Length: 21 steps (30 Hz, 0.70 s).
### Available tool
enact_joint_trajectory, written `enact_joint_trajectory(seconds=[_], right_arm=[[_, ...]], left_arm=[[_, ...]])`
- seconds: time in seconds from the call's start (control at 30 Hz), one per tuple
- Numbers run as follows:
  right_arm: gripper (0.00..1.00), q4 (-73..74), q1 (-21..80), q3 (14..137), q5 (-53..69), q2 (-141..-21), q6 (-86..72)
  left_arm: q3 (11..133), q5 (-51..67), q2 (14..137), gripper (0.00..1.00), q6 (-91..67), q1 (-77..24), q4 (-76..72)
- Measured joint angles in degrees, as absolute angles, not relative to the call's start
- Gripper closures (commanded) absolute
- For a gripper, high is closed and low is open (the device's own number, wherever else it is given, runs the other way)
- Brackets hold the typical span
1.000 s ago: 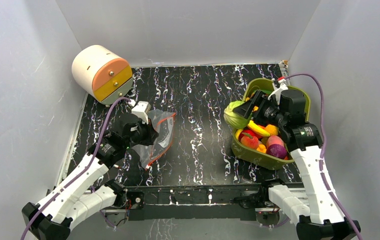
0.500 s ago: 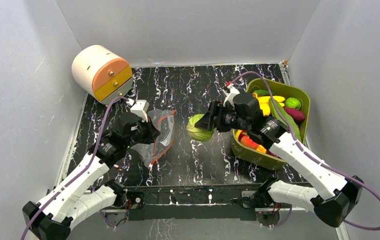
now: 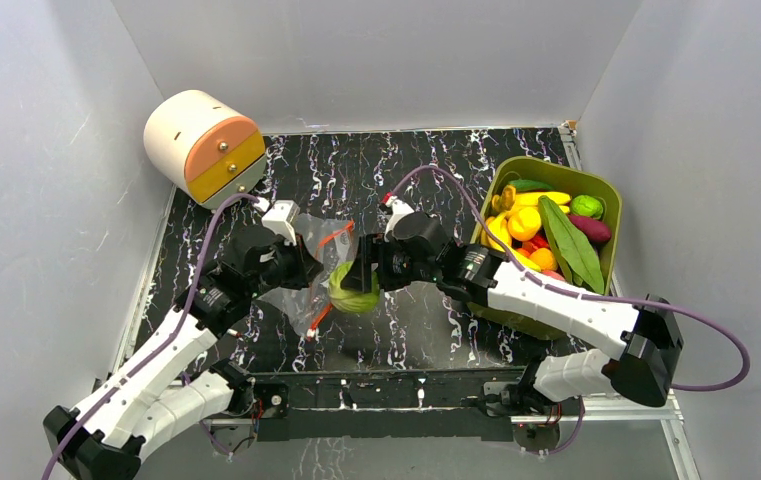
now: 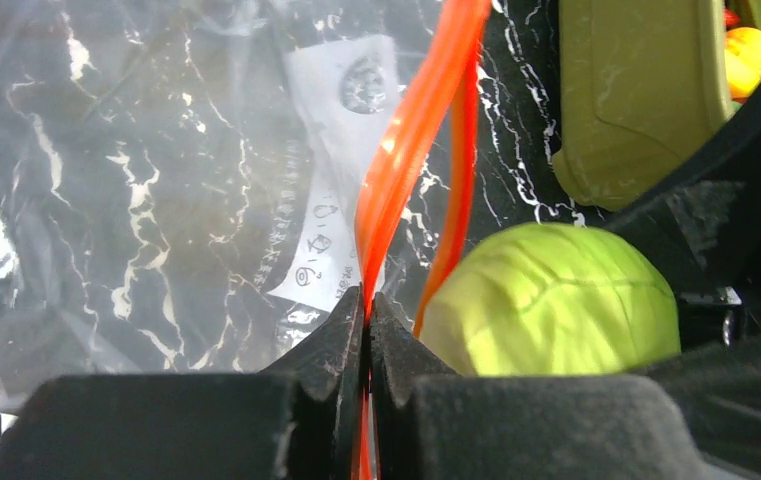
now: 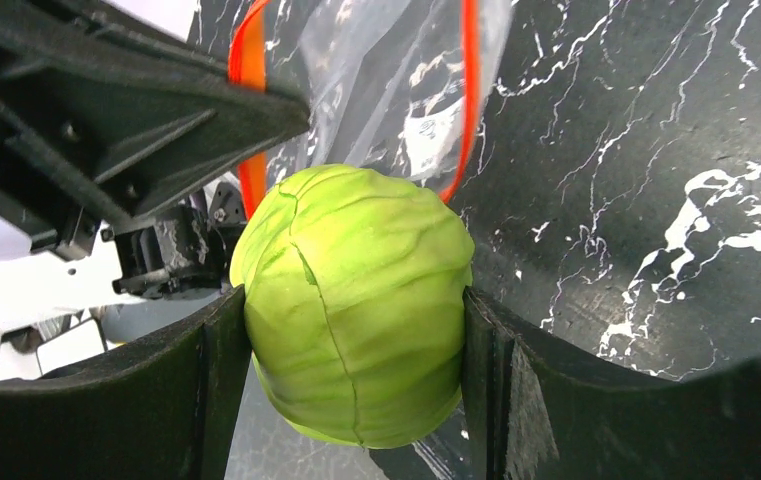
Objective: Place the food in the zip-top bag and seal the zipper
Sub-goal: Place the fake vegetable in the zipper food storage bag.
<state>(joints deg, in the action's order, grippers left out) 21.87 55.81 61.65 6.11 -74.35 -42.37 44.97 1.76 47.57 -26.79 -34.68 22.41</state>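
My right gripper (image 3: pixel 354 278) is shut on a green toy cabbage (image 3: pixel 353 288) and holds it at the open mouth of the clear zip-top bag (image 3: pixel 308 262). In the right wrist view the cabbage (image 5: pixel 356 300) fills the space between the fingers, with the bag (image 5: pixel 396 90) just behind it. My left gripper (image 3: pixel 308 268) is shut on the bag's red-orange zipper strip (image 4: pixel 406 150) and holds that edge up. The cabbage (image 4: pixel 556 300) shows right of the strip in the left wrist view. More toy food (image 3: pixel 524 222) lies in the olive-green tub (image 3: pixel 606 190). The slider tab is visible.
A white cylinder box with orange and yellow drawers (image 3: pixel 204 148) stands at the back left. The tub sits at the right side of the black marbled table (image 3: pixel 396 170). White walls close in on three sides.
My right arm has carried the cabbage from the tub leftward across the table to the bag's mouth. My left gripper has kept hold of the bag edge, which now stands more open.
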Motion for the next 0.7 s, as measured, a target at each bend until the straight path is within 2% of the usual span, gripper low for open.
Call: enact_joint_trajectory(seconds=[0.27,0.53,0.7], right_arm=[[0.49,21.32,55.83,62.13,2.7,-74.63,-44.05],[0.5,19.07,55.83,62.13,4.93,-78.15,-48.95],[0.52,9.69,56.6,52.36,-0.23,-73.47,-58.28]], left_arm=[[44.97,6.85,44.14,1.0,-26.63,-34.68,22.0],[44.97,9.98,44.97,1.0,-24.6,-34.59,21.54],[44.86,12.69,44.82,1.0,-24.73,-34.61,21.47]])
